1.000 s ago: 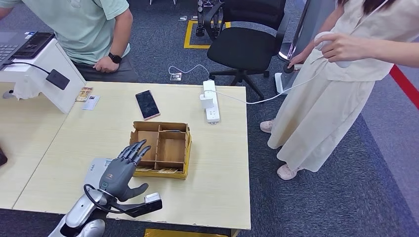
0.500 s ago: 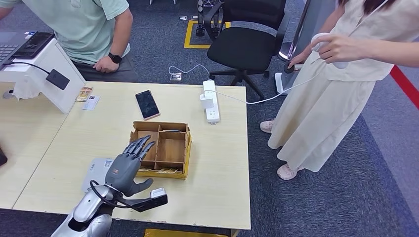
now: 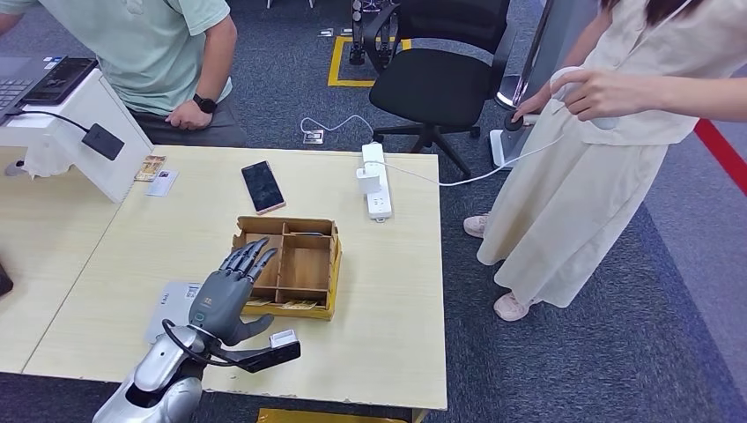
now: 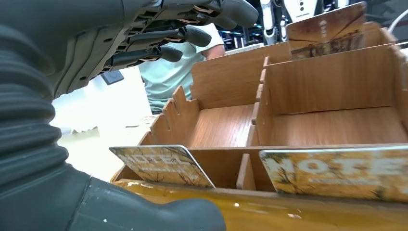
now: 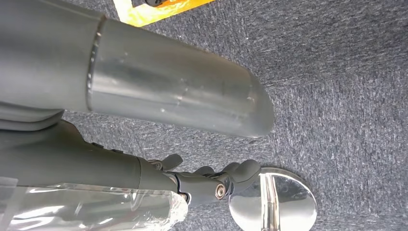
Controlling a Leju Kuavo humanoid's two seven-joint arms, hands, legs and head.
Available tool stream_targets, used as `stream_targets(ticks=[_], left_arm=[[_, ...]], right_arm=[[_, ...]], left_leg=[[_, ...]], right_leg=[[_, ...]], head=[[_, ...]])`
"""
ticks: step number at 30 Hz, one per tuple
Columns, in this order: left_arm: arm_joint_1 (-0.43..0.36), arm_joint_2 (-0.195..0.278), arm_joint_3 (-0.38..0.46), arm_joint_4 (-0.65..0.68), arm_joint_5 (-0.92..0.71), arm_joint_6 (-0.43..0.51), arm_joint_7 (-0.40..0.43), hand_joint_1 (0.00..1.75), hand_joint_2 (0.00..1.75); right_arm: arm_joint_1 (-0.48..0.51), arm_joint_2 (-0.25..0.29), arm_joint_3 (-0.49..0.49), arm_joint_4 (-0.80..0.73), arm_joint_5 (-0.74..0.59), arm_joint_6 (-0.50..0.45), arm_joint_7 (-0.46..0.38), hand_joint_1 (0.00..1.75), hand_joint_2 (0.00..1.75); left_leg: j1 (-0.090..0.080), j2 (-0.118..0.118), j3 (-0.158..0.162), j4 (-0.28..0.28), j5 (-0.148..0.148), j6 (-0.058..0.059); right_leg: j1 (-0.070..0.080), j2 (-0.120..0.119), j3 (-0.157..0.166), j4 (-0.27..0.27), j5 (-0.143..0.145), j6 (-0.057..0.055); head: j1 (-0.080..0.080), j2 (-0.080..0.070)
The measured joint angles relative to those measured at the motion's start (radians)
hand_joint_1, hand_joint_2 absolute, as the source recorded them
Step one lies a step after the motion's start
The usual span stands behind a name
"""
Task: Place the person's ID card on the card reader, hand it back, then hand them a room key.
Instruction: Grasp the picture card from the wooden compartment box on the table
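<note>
My left hand (image 3: 227, 291) hovers with fingers spread and empty over the front left corner of the wooden divided box (image 3: 304, 231). In the left wrist view its fingers (image 4: 187, 33) reach out above the box (image 4: 327, 82). Hotel key cards (image 3: 299, 305) stand in the box's front slots, one on the left (image 4: 163, 163) and one on the right (image 4: 337, 171). A flat grey card reader (image 3: 169, 304) lies on the table beside my wrist. A small white card (image 3: 162, 182) lies at the table's far left. My right hand (image 5: 211, 180) hangs above the carpet, fingers loosely bent, holding nothing.
A phone (image 3: 262, 186) and a white power strip (image 3: 376, 181) lie beyond the box. A seated person in green (image 3: 150, 53) faces the table's far side. A person in beige (image 3: 599, 132) stands at the right holding a cable. An office chair (image 3: 432, 79) stands behind.
My left hand has shifted a little to the right and forward, closer over the box's front corner. The standing person's hand has moved slightly.
</note>
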Motion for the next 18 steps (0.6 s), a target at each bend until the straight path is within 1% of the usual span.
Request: stream_targets(ticks=[9,10,11,13,14,15,18], left_arm=[[-0.01,0.016,0.0,0.015,-0.005,0.003,0.002,0.0,1.75],[-0.012,0.016,0.0,0.018,-0.006,0.002,0.002,0.07,1.75],[-0.015,0.016,0.0,0.022,-0.006,0.002,0.002,0.45,1.75],[-0.018,0.016,0.0,0.03,-0.007,0.002,0.002,1.32,1.75],[-0.019,0.016,0.0,0.034,-0.007,0.002,0.002,1.67,1.75],[-0.019,0.017,0.0,0.037,-0.007,0.002,0.002,1.72,1.75],[-0.018,0.025,0.0,0.04,-0.003,0.002,0.002,1.71,1.75]], right_arm=[[0.0,0.0,0.0,0.0,-0.003,0.0,0.0,0.0,0.0],[0.0,0.0,0.0,0.0,-0.003,0.0,0.0,0.0,0.0],[0.0,0.0,0.0,0.0,-0.004,0.0,0.0,0.0,0.0],[0.0,0.0,0.0,0.0,-0.005,0.0,0.0,0.0,0.0],[0.0,0.0,0.0,0.0,-0.006,0.0,0.0,0.0,0.0],[0.0,0.0,0.0,0.0,-0.006,0.0,0.0,0.0,0.0],[0.001,0.0,0.0,0.001,-0.008,-0.002,-0.001,0.0,0.0]], left_leg=[[0.0,0.0,0.0,0.0,0.0,0.0],[0.0,0.0,0.0,0.0,0.0,0.0],[0.0,0.0,0.0,0.0,0.0,0.0],[0.0,0.0,0.0,0.0,0.0,0.0],[0.0,0.0,0.0,0.0,0.0,0.0],[0.0,0.0,0.0,0.0,0.0,0.0],[0.0,0.0,0.0,0.0,0.0,0.0]], right_leg=[[0.0,0.0,0.0,0.0,0.0,0.0],[0.0,0.0,0.0,0.0,0.0,0.0],[0.0,0.0,0.0,0.0,0.0,0.0],[0.0,0.0,0.0,0.0,0.0,0.0],[0.0,0.0,0.0,0.0,0.0,0.0],[0.0,0.0,0.0,0.0,0.0,0.0],[0.0,0.0,0.0,0.0,0.0,0.0]], head=[[0.0,0.0],[0.0,0.0],[0.0,0.0],[0.0,0.0],[0.0,0.0],[0.0,0.0],[0.0,0.0]])
